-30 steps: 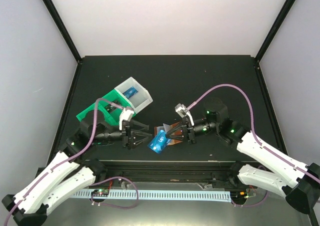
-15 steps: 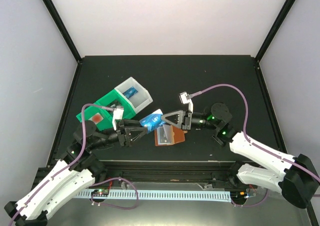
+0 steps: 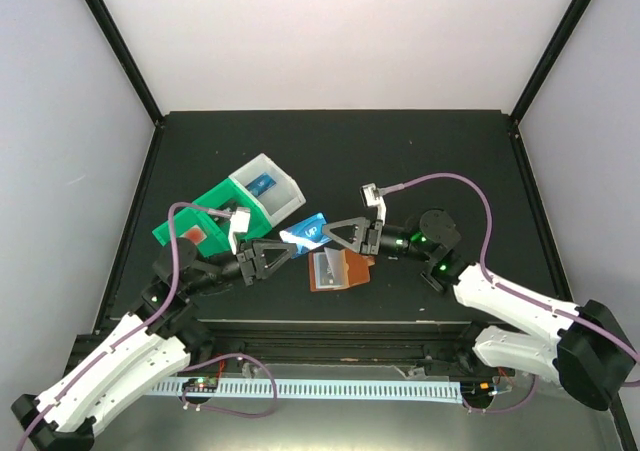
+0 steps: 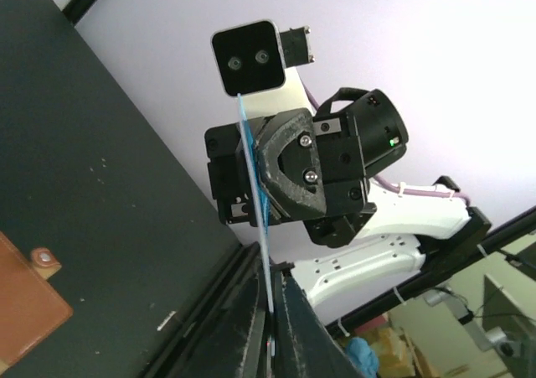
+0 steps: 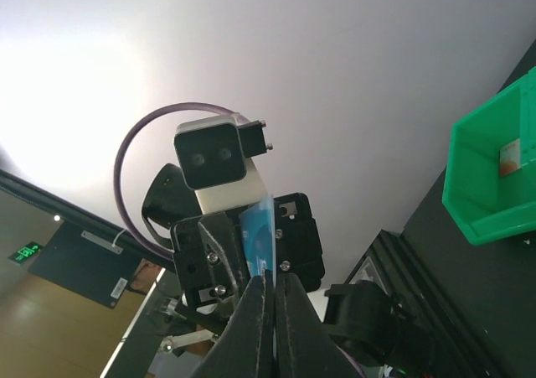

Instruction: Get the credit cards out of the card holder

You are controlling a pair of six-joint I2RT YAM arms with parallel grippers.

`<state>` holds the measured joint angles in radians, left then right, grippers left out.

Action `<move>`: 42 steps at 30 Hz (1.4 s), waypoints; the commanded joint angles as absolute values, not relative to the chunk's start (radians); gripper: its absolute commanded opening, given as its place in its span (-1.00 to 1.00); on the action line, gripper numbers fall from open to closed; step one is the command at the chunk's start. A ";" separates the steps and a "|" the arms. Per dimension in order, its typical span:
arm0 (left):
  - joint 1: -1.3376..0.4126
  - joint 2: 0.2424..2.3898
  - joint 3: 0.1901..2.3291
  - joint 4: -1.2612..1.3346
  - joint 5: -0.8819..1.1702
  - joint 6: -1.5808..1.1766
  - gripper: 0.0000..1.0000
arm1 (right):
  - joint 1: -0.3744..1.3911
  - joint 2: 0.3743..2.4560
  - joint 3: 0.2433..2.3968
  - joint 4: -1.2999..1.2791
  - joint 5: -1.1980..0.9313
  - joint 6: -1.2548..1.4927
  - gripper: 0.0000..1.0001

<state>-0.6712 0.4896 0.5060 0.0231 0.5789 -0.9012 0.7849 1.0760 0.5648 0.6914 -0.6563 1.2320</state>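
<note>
Top view: bright, even, diffuse light from overhead. Back wall near white, no detail. Tabletop matte black, no glare. Shadows soft and faint, hard to read on the dark surface. Focus sharp throughout. Frame posts splay outward twd the corners, wide-angle look.

L wrist view: pale wall behind is bright and flat. Left gripper jaws at btm edge dark, soft, out of focus. Blue card edge-on, crisp mid-frame.

R wrist view: strong glare upper left, wall blown out. Right gripper jaws underlit, blurred close to lens. Green bin saturated, sharp. Lower-left bkgd dim.
</note>
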 commanded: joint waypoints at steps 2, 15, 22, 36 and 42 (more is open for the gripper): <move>-0.667 0.464 0.506 0.029 0.538 -0.901 -0.97 | 0.788 1.096 0.548 0.727 -0.628 1.227 -0.97; -0.666 0.483 0.513 -0.170 0.314 -0.781 -0.97 | 0.788 1.099 0.512 0.611 -0.608 1.124 0.08; -0.651 0.578 0.642 -0.341 0.182 -0.680 -0.97 | 0.795 1.092 0.488 0.407 -0.575 0.989 0.42; -0.297 0.929 0.818 -0.492 0.260 -0.633 -0.97 | 0.806 1.082 0.522 0.027 -0.433 0.743 0.43; -0.178 1.138 0.912 -0.497 0.242 -0.614 -0.97 | 0.807 1.077 0.523 0.031 -0.452 0.732 0.43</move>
<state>-0.2337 1.0431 0.8314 -0.4717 0.2333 -0.6449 0.8017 1.0931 0.4961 0.0521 -0.4656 0.7742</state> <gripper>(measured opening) 0.020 0.713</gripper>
